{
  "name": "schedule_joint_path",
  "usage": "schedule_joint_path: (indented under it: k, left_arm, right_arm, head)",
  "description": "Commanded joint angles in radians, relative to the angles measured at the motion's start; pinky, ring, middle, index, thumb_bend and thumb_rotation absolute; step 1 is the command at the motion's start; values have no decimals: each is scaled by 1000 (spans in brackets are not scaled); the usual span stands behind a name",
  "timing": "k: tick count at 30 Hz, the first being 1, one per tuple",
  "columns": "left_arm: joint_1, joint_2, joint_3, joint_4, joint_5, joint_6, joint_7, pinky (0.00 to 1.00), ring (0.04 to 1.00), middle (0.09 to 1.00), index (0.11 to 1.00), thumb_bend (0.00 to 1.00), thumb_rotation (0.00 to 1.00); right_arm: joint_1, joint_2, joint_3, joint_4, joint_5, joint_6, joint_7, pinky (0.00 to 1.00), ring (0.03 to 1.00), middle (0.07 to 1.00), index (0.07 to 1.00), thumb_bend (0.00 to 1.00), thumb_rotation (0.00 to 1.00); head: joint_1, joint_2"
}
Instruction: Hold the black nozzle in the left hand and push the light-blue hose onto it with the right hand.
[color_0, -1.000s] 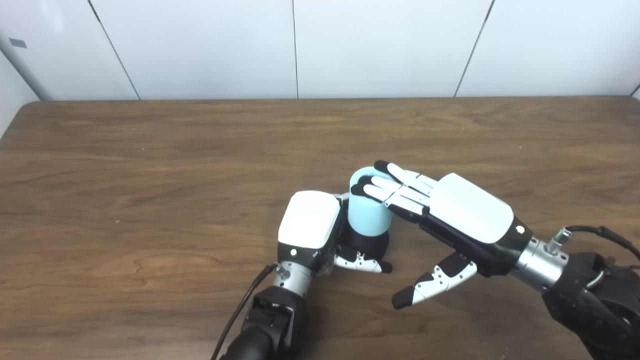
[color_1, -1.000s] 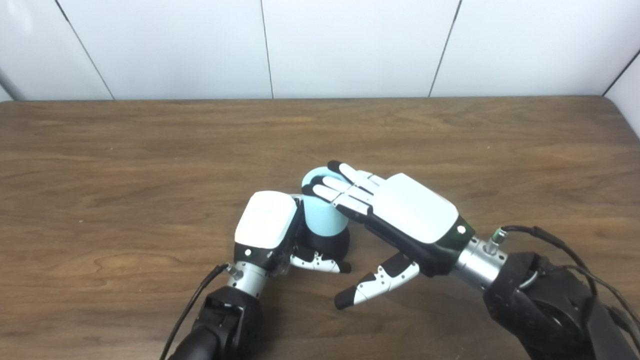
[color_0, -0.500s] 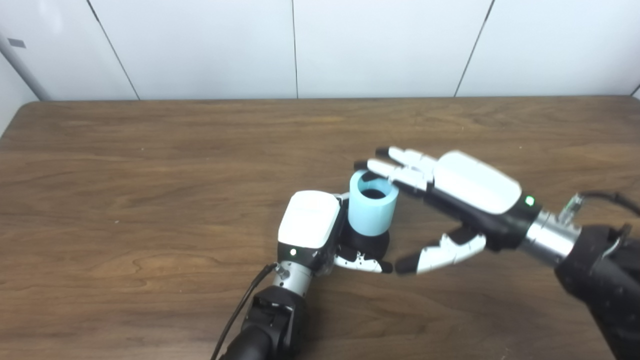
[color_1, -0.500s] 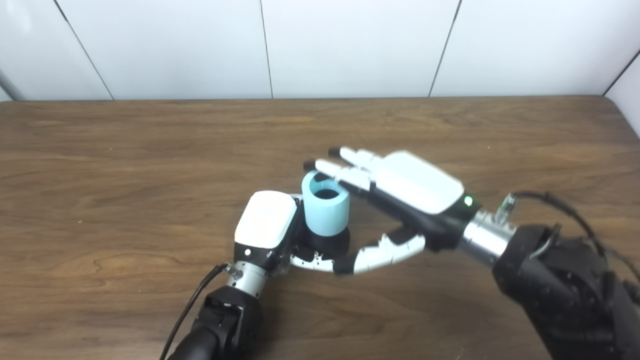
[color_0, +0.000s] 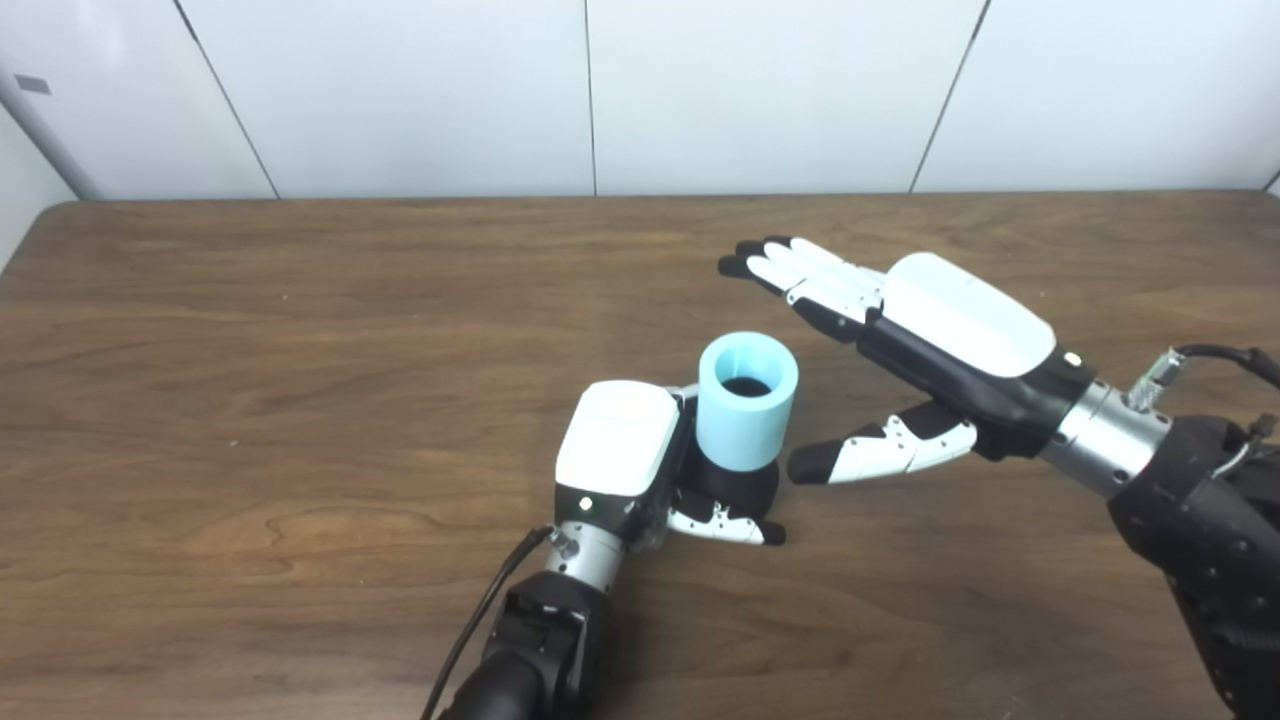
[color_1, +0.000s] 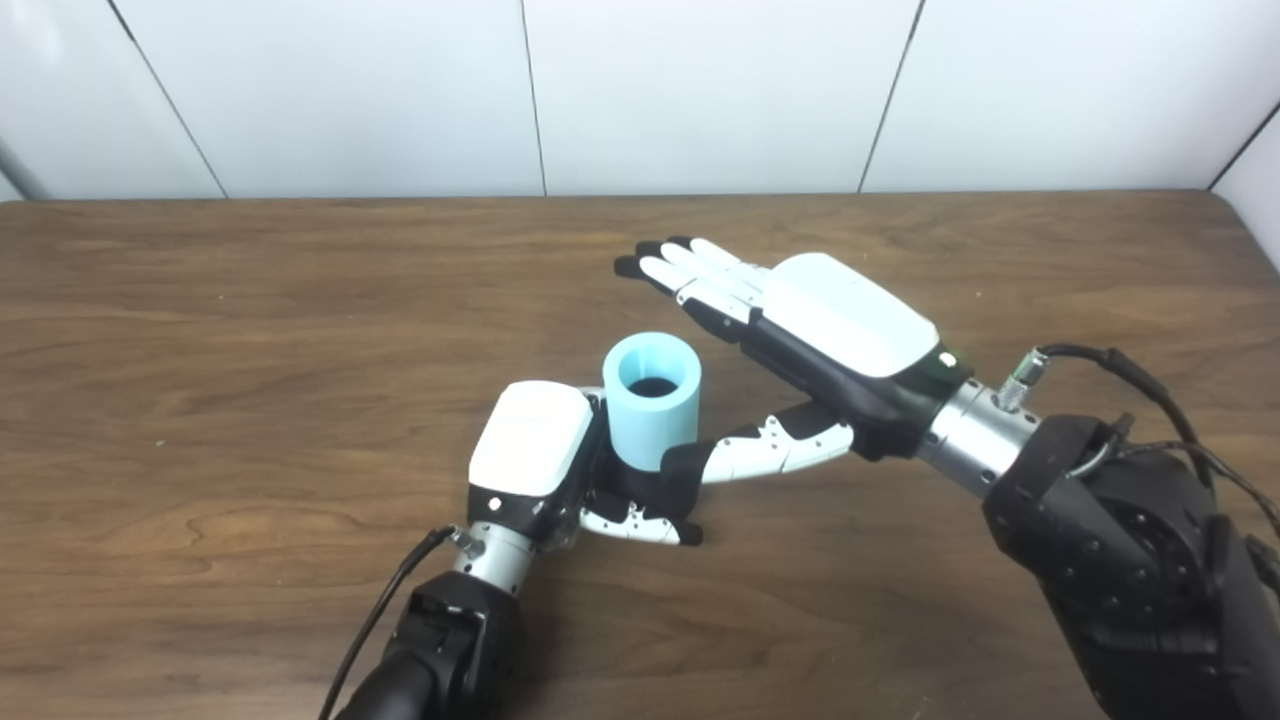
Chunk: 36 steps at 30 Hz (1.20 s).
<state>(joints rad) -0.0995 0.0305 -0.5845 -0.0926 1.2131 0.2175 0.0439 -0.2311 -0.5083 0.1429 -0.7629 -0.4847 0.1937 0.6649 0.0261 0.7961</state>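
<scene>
Light-blue hose (color_0: 747, 415) looks light, stiff; take it by the sidewall; left hand (color_0: 625, 460) clenched round black nozzle (color_0: 735, 488), mid-table; right hand (color_0: 925, 330) released, spread.

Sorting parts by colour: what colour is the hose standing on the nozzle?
Light blue; the hose shows best in the left eye view.

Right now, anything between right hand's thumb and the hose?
Nothing. Left eye view shows bare table between the right hand thumb and the light-blue hose.
</scene>
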Motion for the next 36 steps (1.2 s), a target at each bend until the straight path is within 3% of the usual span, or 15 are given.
schedule_joint_path:
  k: [1, 3, 4, 7, 13, 16, 29, 36]
  left_arm:
    - [16, 12, -10, -3, -6, -5, -45, 477, 510, 451, 508, 525, 0]
    - [13, 19, -10, -15, -2, -6, -61, 529, 546, 466, 515, 524, 0]
    - [10, 24, -9, -23, -2, -8, -68, 594, 597, 575, 596, 704, 83]
    - [-1, 44, -3, -46, -13, -32, -71, 720, 722, 714, 709, 853, 184]
    - [-24, 68, 15, -84, -8, -60, -100, 921, 872, 863, 823, 859, 358]
    - [-38, 80, 28, -107, 1, -62, -140, 989, 920, 897, 846, 852, 371]
    - [-49, 137, 146, -175, 13, -65, -220, 1000, 974, 937, 891, 888, 449]
    - [-16, 169, 267, -246, -81, -59, -230, 1000, 978, 938, 889, 863, 473]
  right_arm:
    - [-14, 5, -16, -17, 4, -18, -36, 867, 1000, 1000, 1000, 587, 1000]
    - [-11, 10, -16, -14, 3, -19, -36, 850, 1000, 1000, 1000, 589, 1000]
    - [-9, 13, -16, -12, 2, -22, -36, 846, 1000, 1000, 1000, 588, 1000]
    - [-2, 18, -17, -7, 2, -28, -40, 840, 998, 1000, 1000, 589, 1000]
    - [3, 14, -17, -1, 8, -30, -45, 847, 993, 1000, 1000, 568, 1000]
    - [5, 15, -20, 0, 12, -30, -49, 845, 987, 998, 1000, 572, 1000]
    - [17, 12, -17, 9, 14, -31, -60, 858, 983, 989, 1000, 577, 1000]
    - [36, 10, -36, 27, 31, -30, -80, 880, 978, 986, 1000, 582, 1000]
  head:
    - [0, 1]
    - [0, 1]
    - [0, 1]
    - [1, 0]
    - [1, -1]
    - [1, -1]
    - [10, -7]
    - [14, -8]
